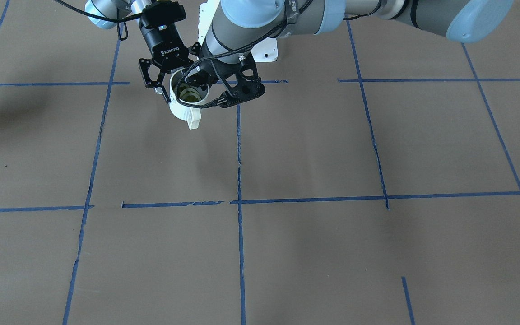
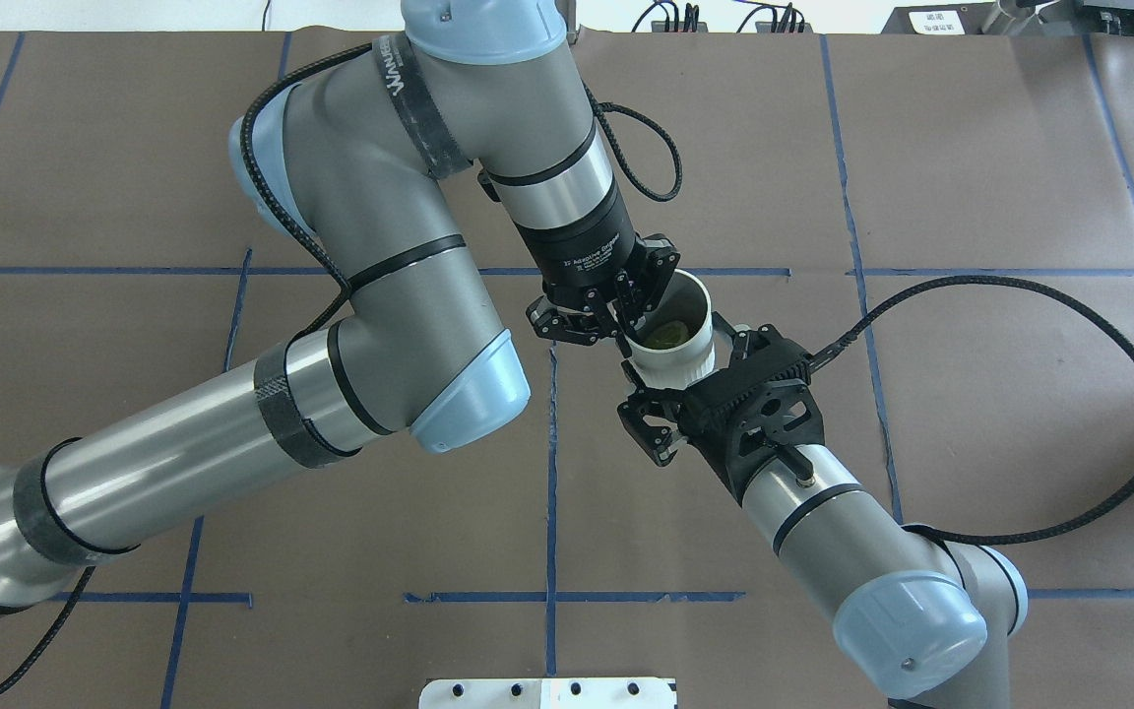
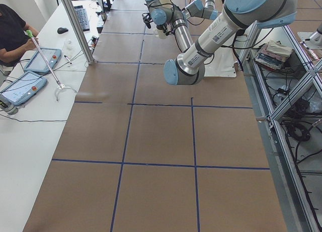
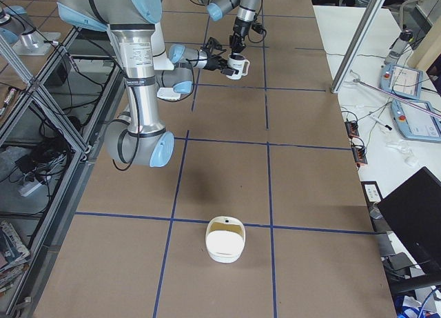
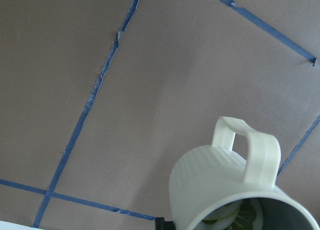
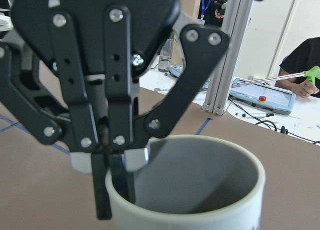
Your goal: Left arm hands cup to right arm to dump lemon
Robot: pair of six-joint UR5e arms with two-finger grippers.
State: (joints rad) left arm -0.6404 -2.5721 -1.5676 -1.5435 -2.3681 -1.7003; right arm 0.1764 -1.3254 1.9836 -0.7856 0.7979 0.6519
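The white ribbed cup (image 2: pixel 673 362) hangs in the air, tilted, with the yellow-green lemon (image 2: pixel 665 335) inside. It also shows in the front view (image 1: pixel 182 109) with the lemon (image 1: pixel 190 94). My left gripper (image 2: pixel 626 330), with slim black linkage fingers, comes down from above and is shut on the cup's rim, one finger inside and one outside (image 6: pixel 112 185). My right gripper (image 2: pixel 690 372), with a black perforated mount and a braided cable, reaches in level from the robot's side. Its fingers (image 2: pixel 648 425) straddle the cup's body with a gap, open.
The brown table (image 1: pixel 314 149) carries a grid of blue tape. A white container (image 4: pixel 224 239) stands on it near the robot's right end. A white base plate (image 2: pixel 547 691) is at the robot's edge. An operator (image 3: pixel 12 30) and tablets are across the table from the robot.
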